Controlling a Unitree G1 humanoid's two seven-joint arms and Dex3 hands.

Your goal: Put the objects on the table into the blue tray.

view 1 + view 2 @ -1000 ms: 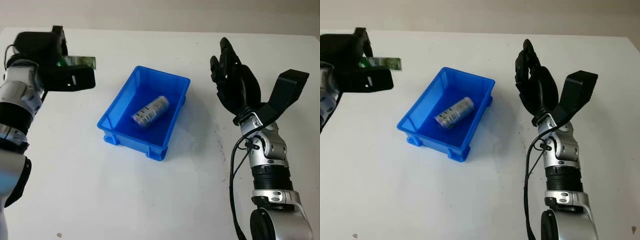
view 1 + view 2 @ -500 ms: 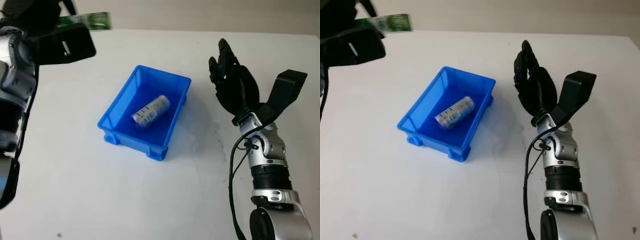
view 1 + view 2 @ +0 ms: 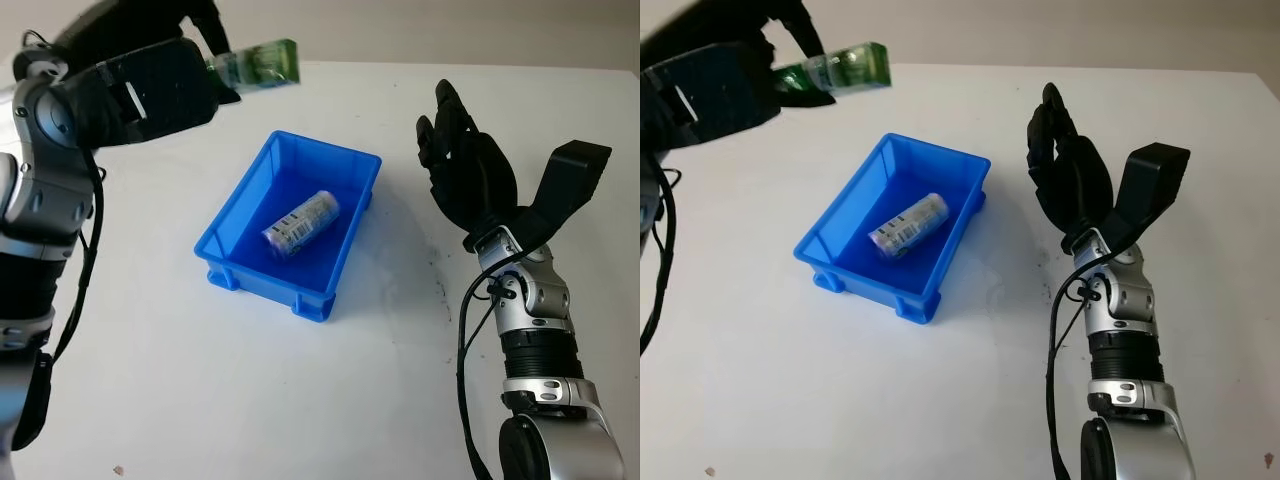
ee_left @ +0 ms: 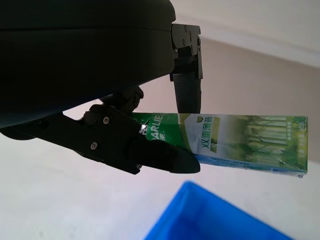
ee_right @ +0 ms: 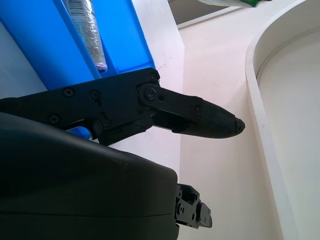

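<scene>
Toothpaste box (image 3: 262,64), green and white, sits pinched in our left hand (image 3: 150,85), raised above the white table (image 3: 200,400) near the far-left corner of the blue tray (image 3: 235,215), not yet inside it. In the tray we see a silver can (image 3: 300,223) lying on its side. Our right hand (image 3: 465,170) is open, raised above the table right of the tray, holding nothing.
</scene>
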